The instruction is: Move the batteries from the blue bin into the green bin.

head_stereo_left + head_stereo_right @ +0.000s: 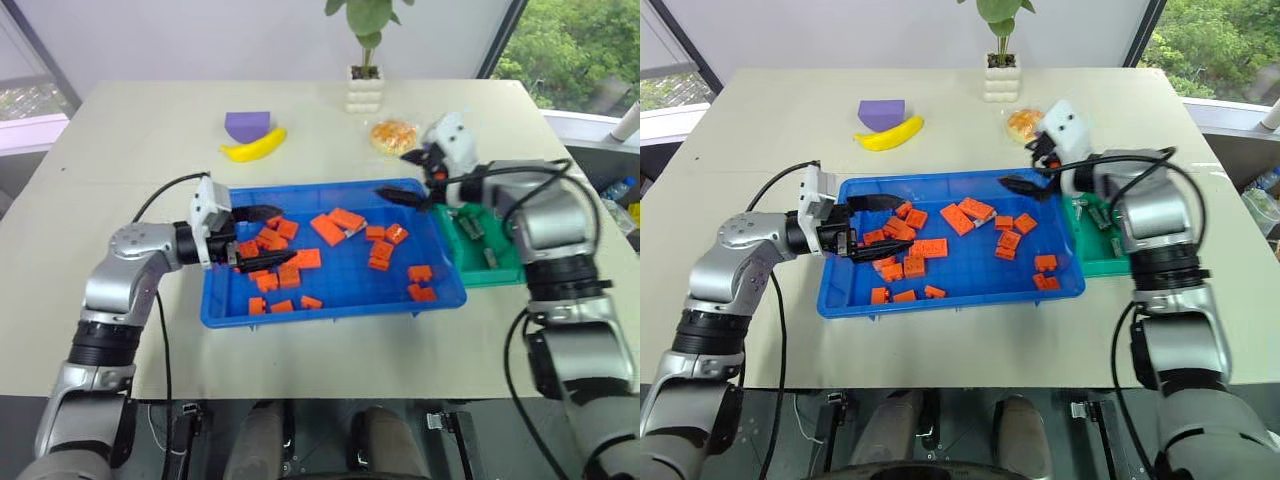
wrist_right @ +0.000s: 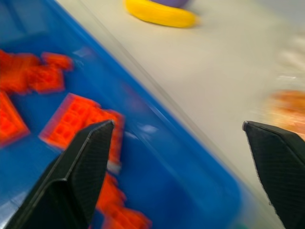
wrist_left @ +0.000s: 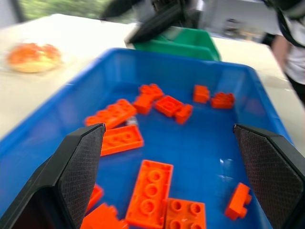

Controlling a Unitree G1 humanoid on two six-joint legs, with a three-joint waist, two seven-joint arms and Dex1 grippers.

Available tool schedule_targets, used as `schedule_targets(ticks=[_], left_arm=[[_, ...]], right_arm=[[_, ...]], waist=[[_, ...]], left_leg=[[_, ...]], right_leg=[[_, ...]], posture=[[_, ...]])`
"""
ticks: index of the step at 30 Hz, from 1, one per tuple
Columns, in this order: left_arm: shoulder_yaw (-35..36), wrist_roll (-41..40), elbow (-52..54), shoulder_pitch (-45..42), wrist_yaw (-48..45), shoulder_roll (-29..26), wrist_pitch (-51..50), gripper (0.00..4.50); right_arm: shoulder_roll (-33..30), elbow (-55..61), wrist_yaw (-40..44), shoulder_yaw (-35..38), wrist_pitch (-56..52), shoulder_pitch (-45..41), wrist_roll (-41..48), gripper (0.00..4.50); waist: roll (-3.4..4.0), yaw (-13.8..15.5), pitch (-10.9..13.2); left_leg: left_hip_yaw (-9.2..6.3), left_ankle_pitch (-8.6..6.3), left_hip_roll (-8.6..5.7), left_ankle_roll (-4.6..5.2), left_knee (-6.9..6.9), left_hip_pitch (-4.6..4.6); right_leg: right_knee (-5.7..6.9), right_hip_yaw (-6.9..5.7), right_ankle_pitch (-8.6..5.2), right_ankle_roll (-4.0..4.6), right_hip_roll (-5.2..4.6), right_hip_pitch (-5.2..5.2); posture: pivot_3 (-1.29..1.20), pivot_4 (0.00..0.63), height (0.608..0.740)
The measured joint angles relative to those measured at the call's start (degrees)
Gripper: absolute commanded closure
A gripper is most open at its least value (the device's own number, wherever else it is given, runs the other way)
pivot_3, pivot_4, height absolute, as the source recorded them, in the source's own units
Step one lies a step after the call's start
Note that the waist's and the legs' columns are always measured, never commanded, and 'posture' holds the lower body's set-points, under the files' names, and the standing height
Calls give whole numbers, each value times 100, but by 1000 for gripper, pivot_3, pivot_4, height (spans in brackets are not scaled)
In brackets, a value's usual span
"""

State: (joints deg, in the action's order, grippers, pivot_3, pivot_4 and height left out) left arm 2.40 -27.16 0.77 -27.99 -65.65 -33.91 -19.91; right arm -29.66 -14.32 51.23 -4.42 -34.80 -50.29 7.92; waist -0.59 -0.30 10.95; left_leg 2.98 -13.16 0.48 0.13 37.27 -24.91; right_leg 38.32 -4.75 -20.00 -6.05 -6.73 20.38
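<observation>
The table (image 1: 120, 170) carries everything, and the blue bin (image 1: 330, 308) sits near its middle within reach of both arms, with the green bin (image 1: 500, 270) touching its right end so a carry between them is short. Orange bricks (image 1: 290, 265) lie scattered across the blue bin's floor, thickest toward the left, and they hide most of what is left to sort: one small silvery piece peeks out beside a brick (image 3: 132, 121) in the left wrist view, probably a battery, though it is too covered to be sure. In the green bin a few grey batteries (image 1: 470, 228) lie on the floor, so part of the job looks done. The left gripper (image 1: 258, 240) reaches level over the left end of the blue bin with its fingers spread wide and nothing between them, placed as if ready to pick among the brick pile. The right gripper (image 1: 410, 178) hangs over the blue bin's far right corner, close to the green bin, its fingers also wide apart and empty, which fits a hand that has nothing to carry and is aimed toward the bricks. A banana (image 1: 252, 147), a purple block (image 1: 247, 124), a potted plant (image 1: 364, 80) and a wrapped bun (image 1: 393, 135) sit well back, clear of the work.
</observation>
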Motion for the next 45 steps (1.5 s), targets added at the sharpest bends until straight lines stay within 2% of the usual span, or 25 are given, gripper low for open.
schedule_targets(ticks=[6,14,32,35,37,41,45], left_arm=[[406,-251,760,574,407,-264,-366,0],[762,-552,1336,1024,681,-507,-671,0],[780,-711,1506,1159,979,-496,-716,0],[778,-713,1508,1164,1002,-490,-713,0],[778,-713,1509,1165,1021,-488,-713,0],[777,-714,1520,1195,1052,-488,-710,0],[776,-719,1537,1288,1060,-488,-710,0]], right_arm=[[531,-80,-155,-99,-382,118,188,45],[756,-327,44,-171,-690,249,464,45],[987,-2082,-128,-453,655,-157,-60,45],[1035,-2191,-136,-450,775,-224,-88,831],[1060,-2215,-129,-456,784,-225,-97,1751],[1040,-2197,-107,-446,769,-227,-94,1751],[730,-1745,139,-360,497,-228,15,1751]], waist=[[0,-51,0],[0,-38,0],[0,-59,-1],[0,-61,-1],[0,-58,-1],[0,-57,0],[1,-46,0]], left_leg=[[1,0,3,0,-4,0],[-1,0,3,0,-4,0],[2,0,3,-1,-6,0],[2,0,3,-1,-6,0],[2,0,3,-1,-6,0],[2,0,3,-1,-6,0],[1,0,3,-1,-6,0]], right_leg=[[3,1,0,0,4,5],[2,1,0,0,4,4],[3,2,0,0,4,7],[3,2,0,0,4,7],[3,2,0,0,4,7],[3,2,0,0,4,7],[2,2,0,0,2,7]], posture=[[0,150,739],[0,150,739],[0,150,739],[0,150,739],[0,150,739],[0,150,739],[0,150,739]])
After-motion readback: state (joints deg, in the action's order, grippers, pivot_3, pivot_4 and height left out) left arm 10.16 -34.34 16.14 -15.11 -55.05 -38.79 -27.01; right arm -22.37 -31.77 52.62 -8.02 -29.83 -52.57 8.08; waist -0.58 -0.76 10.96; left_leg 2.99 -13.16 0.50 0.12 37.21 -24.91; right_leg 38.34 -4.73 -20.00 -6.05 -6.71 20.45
